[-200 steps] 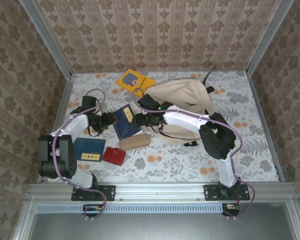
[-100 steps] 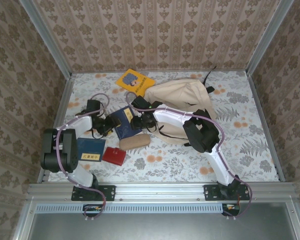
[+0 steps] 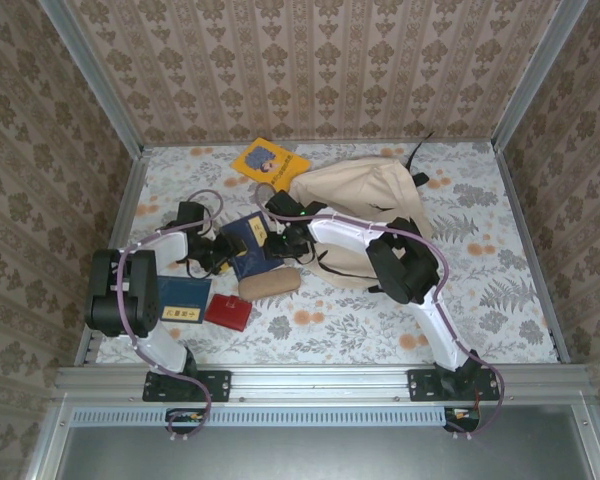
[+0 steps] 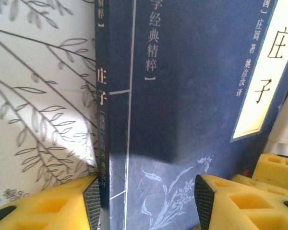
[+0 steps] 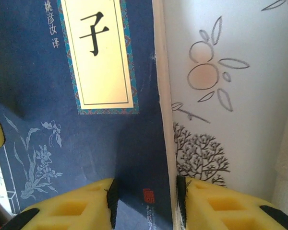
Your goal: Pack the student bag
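Since a second ago both arms have closed in on the dark blue paperback book with a cream title label (image 3: 248,245): the left gripper (image 3: 223,255) has shifted right to its spine side, and the right arm's elbow has swung left, bringing the right gripper (image 3: 278,243) down over the book's opposite edge. In the left wrist view, the left gripper (image 4: 146,191) stands partly open, its yellow pads straddling the spine and part of the cover (image 4: 192,96). In the right wrist view, the right gripper (image 5: 146,191) is narrower, with the book's page edge (image 5: 38,96) between its pads. I cannot tell whether either one actually grips. The near left of the floral-clothed table (image 3: 500,300) is crowded by a second blue book (image 3: 183,298), a small red booklet (image 3: 228,311) and an oblong tan case (image 3: 270,283), and a yellow book (image 3: 270,160) lies by the far edge. The right and near-middle areas are bare. The cream fabric student bag (image 3: 365,195) lies far of centre, just beside the right gripper on its right, the right forearm crossing its middle. The book separates it from the left gripper.
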